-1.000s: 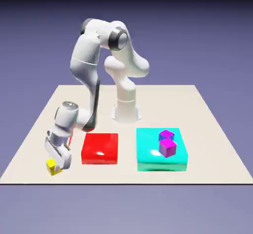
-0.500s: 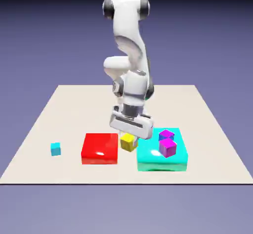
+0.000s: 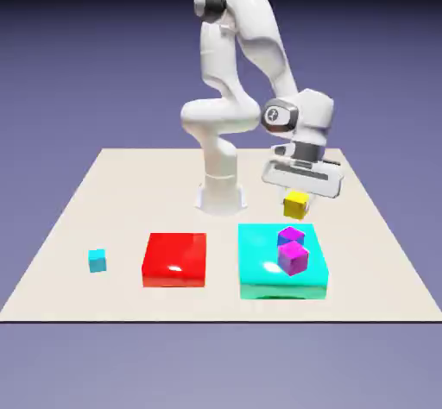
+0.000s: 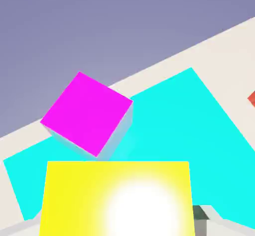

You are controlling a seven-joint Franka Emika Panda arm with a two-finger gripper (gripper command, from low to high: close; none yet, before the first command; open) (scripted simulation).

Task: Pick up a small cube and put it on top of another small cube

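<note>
My hand (image 3: pixel 296 198), clamped on the small plain yellow cube (image 3: pixel 296 205), has swung from between the blocks to above the flat glossy cyan block (image 3: pixel 259 261), seemingly toward its far side.

glossy white arm (image 3: pixel 220 114), dark grey joint caps

Plain blue-violet backdrop (image 3: pixel 69 79), black along top; pale beige tabletop (image 3: pixel 129 187), dark front edge.

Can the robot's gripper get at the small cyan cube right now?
Probably not as things stand: the gripper is already closed on the yellow cube. The cyan cube itself looks uncovered, but lies beyond the red block.
</note>
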